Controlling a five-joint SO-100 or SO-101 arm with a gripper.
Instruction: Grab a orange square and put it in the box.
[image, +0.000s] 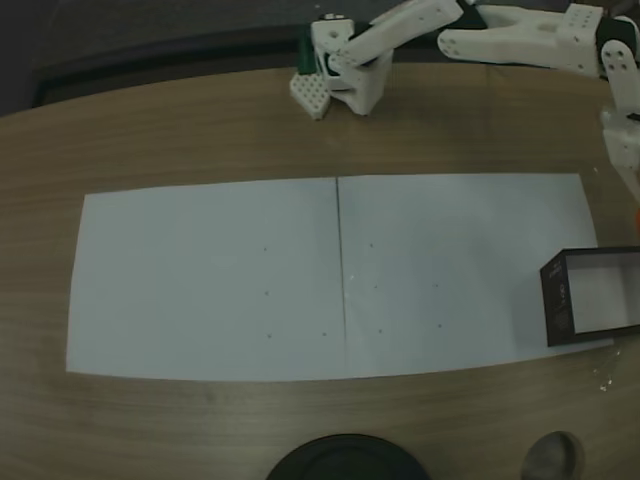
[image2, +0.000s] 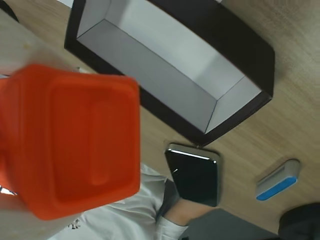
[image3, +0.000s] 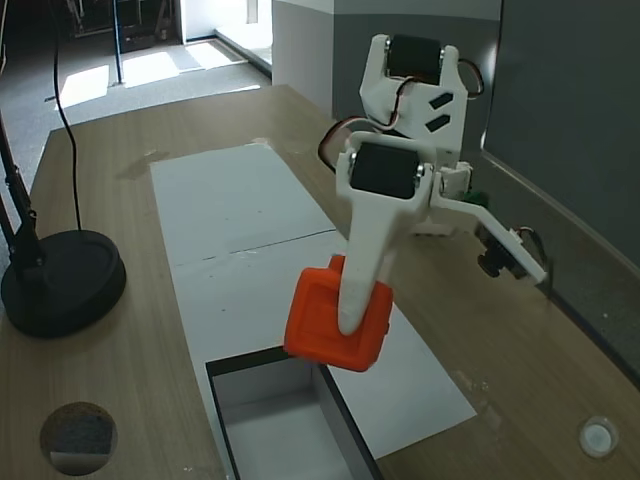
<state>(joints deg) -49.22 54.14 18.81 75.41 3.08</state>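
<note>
My gripper (image3: 346, 322) is shut on the orange square (image3: 325, 330), a bright orange-red block with rounded corners. It hangs in the air just above the far edge of the box (image3: 225, 385), tilted steeply. In the wrist view the orange square (image2: 75, 140) looms large and blurred at the left. The box (image2: 240, 55) lies beyond it with black walls and a pale inside that holds nothing. In a fixed view the box (image: 558, 305) sits at the right edge of the white paper, and the white arm (image: 520, 40) reaches toward it from the top.
Two white paper sheets (image: 300, 280) cover the wooden table. A round black base (image3: 60, 285) stands near the table edge. Beside the box the wrist view shows a shiny black flat object (image2: 194, 174), a blue and white eraser (image2: 277, 179) and white cloth (image2: 125, 220).
</note>
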